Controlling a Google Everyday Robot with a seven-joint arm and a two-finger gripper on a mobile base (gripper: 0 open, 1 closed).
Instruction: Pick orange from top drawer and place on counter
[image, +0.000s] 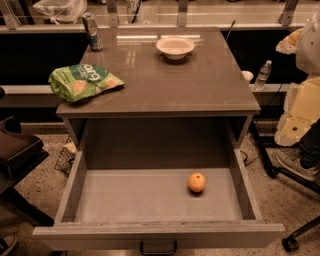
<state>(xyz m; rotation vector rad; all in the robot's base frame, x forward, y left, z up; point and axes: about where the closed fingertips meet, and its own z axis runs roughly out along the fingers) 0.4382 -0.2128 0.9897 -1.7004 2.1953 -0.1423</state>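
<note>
The orange (196, 182) lies on the floor of the open top drawer (150, 197), right of the middle and near the right wall. The drawer is pulled fully out, with its front panel and dark handle (158, 247) at the bottom edge of the view. The counter (170, 82) is the grey-brown top above the drawer. Pale segments of my arm (302, 107) show at the right edge, beside the cabinet and well above the drawer. My open gripper itself is in view there, and nothing is touching the orange.
On the counter are a white bowl (175, 47) at the back middle, a green chip bag (82, 80) at the left edge and a can (92, 31) at the back left corner. A water bottle (263, 74) and a cup (246, 76) stand behind the cabinet's right side.
</note>
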